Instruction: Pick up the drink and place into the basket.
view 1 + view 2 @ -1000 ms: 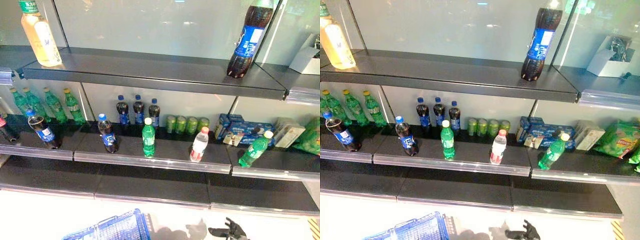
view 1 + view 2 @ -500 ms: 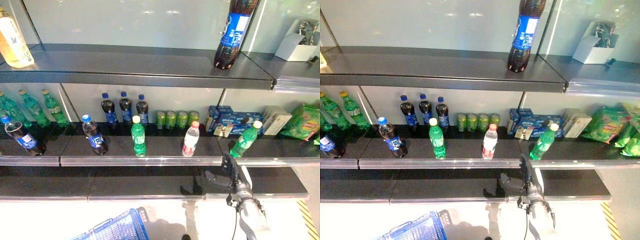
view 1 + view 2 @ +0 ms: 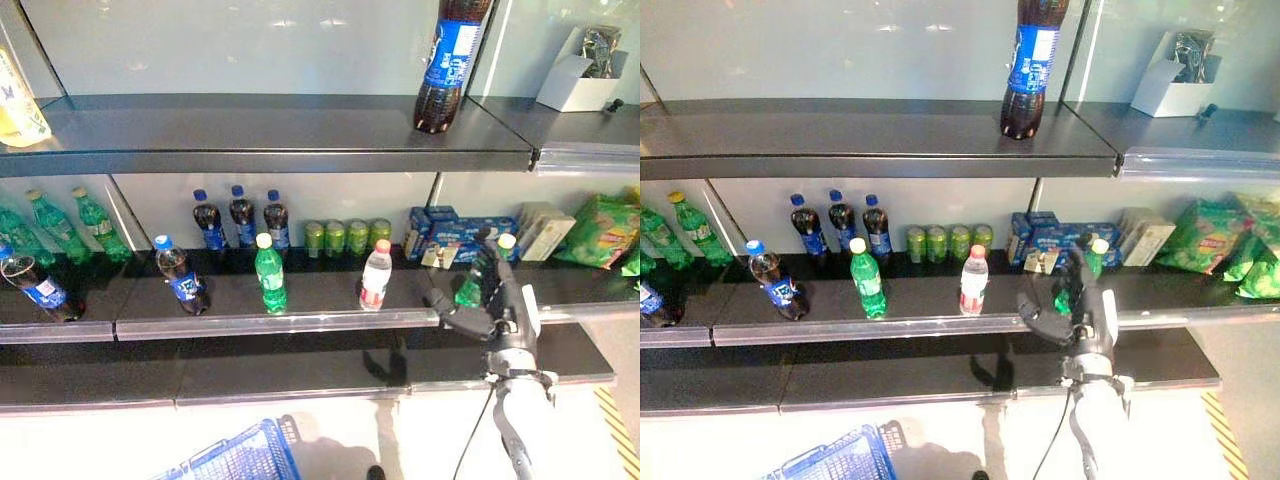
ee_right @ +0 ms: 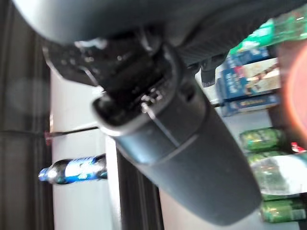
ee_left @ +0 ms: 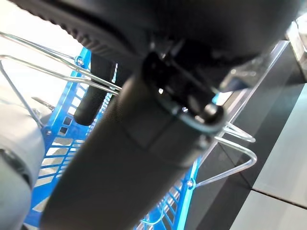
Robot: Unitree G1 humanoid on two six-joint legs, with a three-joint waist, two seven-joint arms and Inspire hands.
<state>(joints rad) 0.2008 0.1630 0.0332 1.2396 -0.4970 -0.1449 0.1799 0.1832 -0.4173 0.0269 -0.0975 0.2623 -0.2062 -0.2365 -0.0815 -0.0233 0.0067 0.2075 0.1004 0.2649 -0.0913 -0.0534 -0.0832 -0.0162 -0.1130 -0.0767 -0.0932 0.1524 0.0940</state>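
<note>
A green drink bottle [image 3: 467,291] with a pale cap stands near the front of the middle shelf [image 3: 320,318], right of centre. My right hand [image 3: 497,296] is raised just in front of it, open, fingers pointing forward and thumb out to the left, partly hiding the bottle [image 3: 1064,297]. I cannot tell whether it touches. The blue basket [image 3: 243,460] hangs low at the bottom left. In the left wrist view my left hand [image 5: 144,120] is curled round the wire handle [image 5: 62,76] of the basket [image 5: 62,139].
The same shelf holds a clear red-capped bottle [image 3: 375,279], another green bottle [image 3: 269,276], cola bottles [image 3: 181,279], green cans [image 3: 347,236], blue boxes [image 3: 462,228] and snack bags [image 3: 606,230]. A large cola bottle [image 3: 448,62] stands on the top shelf. An empty dark shelf lies below.
My right hand has risen from floor level to the middle shelf and now stands before the green bottle. The camera has also shifted towards the right.
</note>
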